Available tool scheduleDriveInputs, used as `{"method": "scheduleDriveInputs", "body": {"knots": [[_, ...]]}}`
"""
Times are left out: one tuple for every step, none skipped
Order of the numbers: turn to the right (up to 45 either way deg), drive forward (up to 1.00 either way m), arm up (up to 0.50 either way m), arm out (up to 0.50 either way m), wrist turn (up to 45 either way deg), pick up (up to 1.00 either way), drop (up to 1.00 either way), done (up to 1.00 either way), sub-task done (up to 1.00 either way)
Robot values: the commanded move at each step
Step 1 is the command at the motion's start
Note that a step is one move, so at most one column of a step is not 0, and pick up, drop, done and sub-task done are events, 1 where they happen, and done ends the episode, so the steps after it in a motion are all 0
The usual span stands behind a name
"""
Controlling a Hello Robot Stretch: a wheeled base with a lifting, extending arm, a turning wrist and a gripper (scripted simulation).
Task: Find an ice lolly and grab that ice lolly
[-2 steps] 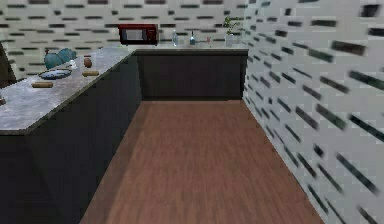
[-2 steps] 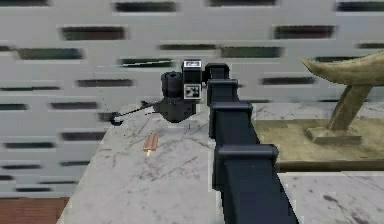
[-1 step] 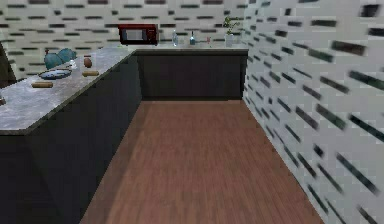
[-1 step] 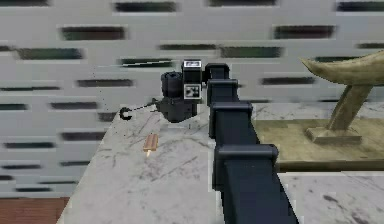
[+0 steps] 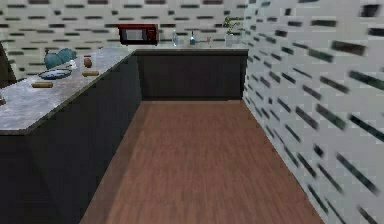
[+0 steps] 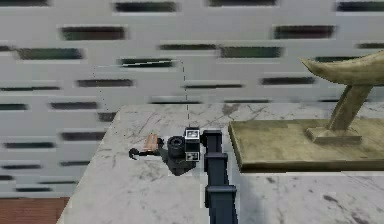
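Note:
In the arm side view the dark arm [image 6: 219, 185] rises from the bottom edge over a grey stone countertop [image 6: 120, 190]. My gripper [image 6: 141, 153] points toward the view's left. A small orange-brown thing [image 6: 151, 145] lies at its fingers, above the countertop's surface; its shape is too small to name. I cannot tell whether the gripper holds anything.
A tan statue [image 6: 345, 90] on a flat olive base [image 6: 300, 145] stands on the same countertop right of the arm. The forward view has an L-shaped dark counter [image 5: 100, 100] with a teal vessel [image 5: 58, 58], small brown items [image 5: 42, 84], a red microwave [image 5: 138, 34], and open wooden floor [image 5: 200, 160].

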Motion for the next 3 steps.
{"method": "scheduleDriveInputs", "body": {"knots": [[0.0,0.00,0.00,0.00,0.0,1.00,0.00,0.00,0.00],[0.0,0.00,0.10,0.00,0.0,0.00,0.00,0.00,0.00],[0.0,0.00,0.00,0.00,0.0,0.00,0.00,1.00,0.00]]}}
